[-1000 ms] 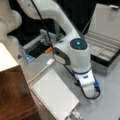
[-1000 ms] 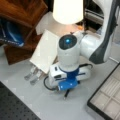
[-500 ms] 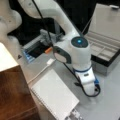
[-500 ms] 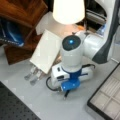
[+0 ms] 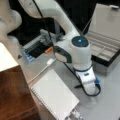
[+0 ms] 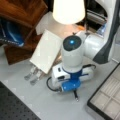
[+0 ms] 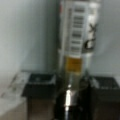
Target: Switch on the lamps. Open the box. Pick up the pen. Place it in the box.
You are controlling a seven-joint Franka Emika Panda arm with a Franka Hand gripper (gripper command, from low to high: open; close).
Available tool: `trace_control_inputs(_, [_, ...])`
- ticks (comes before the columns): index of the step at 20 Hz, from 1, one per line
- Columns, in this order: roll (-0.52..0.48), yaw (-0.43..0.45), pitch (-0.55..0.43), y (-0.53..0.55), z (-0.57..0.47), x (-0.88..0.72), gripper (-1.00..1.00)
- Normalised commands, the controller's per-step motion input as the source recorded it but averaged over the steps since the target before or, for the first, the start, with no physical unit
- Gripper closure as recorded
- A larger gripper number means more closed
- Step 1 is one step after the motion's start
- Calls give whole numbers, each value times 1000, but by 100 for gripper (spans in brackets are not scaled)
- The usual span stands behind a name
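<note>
My gripper [image 7: 72,85] points straight down at the table. In the wrist view its two black fingers [image 7: 40,85] press on either side of the pen [image 7: 75,47], which carries a barcode label. In a front view the pen's dark tip [image 6: 75,96] sticks out from under the blue-and-white hand [image 6: 71,83]. The box [image 5: 106,61] stands open at the right, with its lid [image 5: 107,22] raised and beige compartments showing; its corner shows in a front view as well [image 6: 93,100]. A lamp [image 6: 68,11] glows cream-white behind the arm. The same cream lampshade [image 5: 6,58] sits at the left edge of the other front view.
A white notebook [image 5: 55,95] lies to the left of the hand, also seen as the notebook [image 6: 47,51]. A brown wooden block [image 5: 12,92] is beside it. A white cable with a switch [image 5: 47,63] runs along the table. Metal clips [image 6: 32,75] lie near a black perforated mat [image 6: 15,107].
The wrist has shifted very slightly over the same spot on the table. The gripper has closed.
</note>
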Motion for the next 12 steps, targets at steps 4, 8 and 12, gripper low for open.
trace_control_inputs(4, [-161,32,-157,51,-51,-239,100])
trace_control_inputs(8, [-155,15,-115,84,110,-257,100])
trace_control_inputs(12, [-146,-8,-53,152,292,-242,100])
